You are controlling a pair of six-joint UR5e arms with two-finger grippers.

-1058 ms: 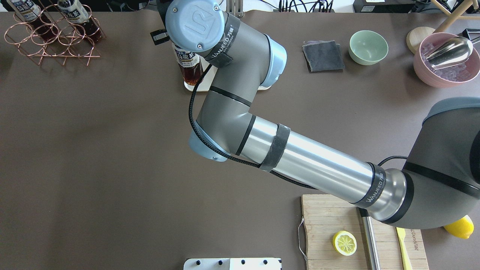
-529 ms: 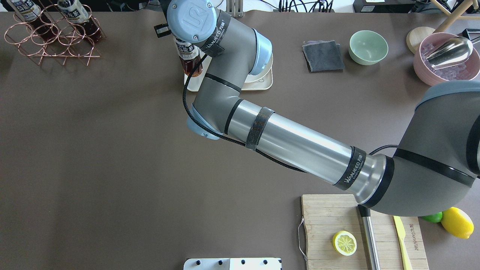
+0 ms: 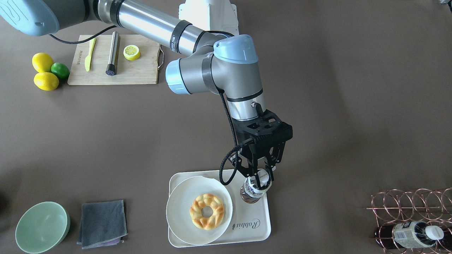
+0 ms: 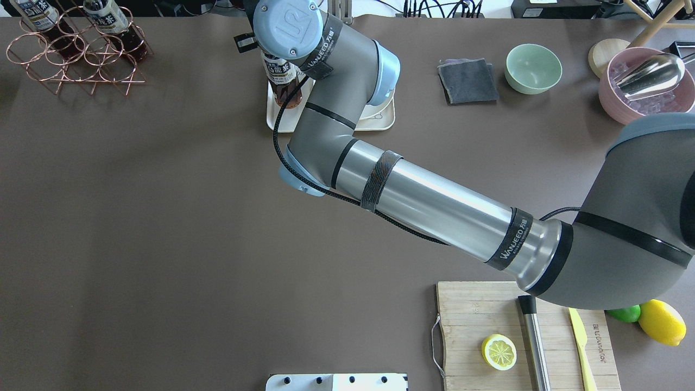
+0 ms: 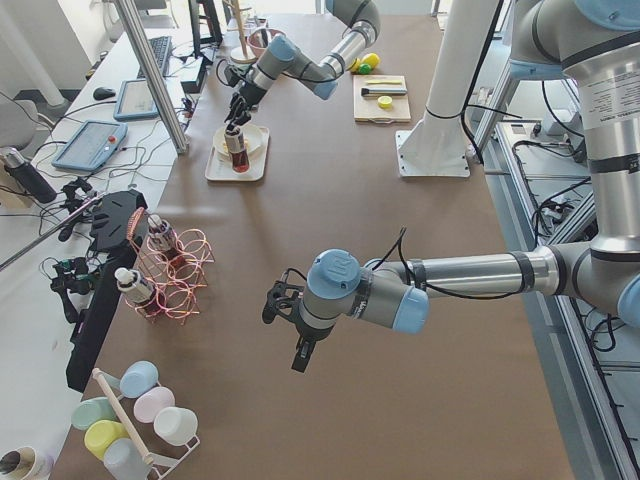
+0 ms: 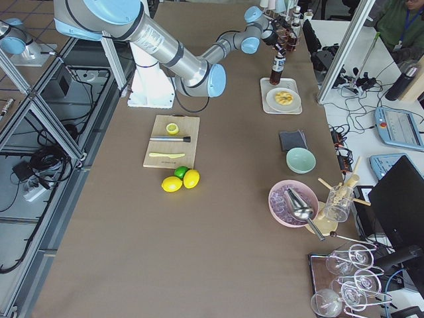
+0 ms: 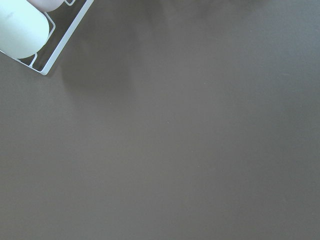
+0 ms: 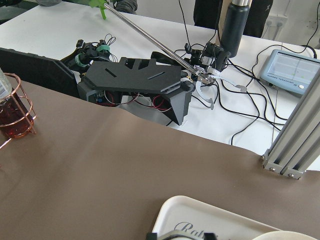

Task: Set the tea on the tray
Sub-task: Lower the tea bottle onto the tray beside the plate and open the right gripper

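The tea bottle (image 3: pixel 253 190) is upright at the edge of the cream tray (image 3: pixel 259 229), beside the round plate. My right gripper (image 3: pixel 260 173) is above it and shut on its white cap end. I cannot tell whether its base touches the tray. In the overhead view the bottle (image 4: pixel 282 81) shows beside my wrist, over the tray (image 4: pixel 383 118). The right wrist view shows the tray's rim (image 8: pixel 200 212). My left gripper (image 5: pixel 272 302) shows only in the exterior left view, low over bare table; it is open.
A round white plate (image 3: pixel 176 206) with a doughnut (image 3: pixel 207 211) fills most of the tray. A copper rack (image 4: pixel 70 54) with two more tea bottles stands at the far left. A grey cloth (image 4: pixel 468 80), green bowl (image 4: pixel 533 68) and pink bowl (image 4: pixel 613 100) lie right of the tray.
My right arm has lowered the bottle toward the tray.
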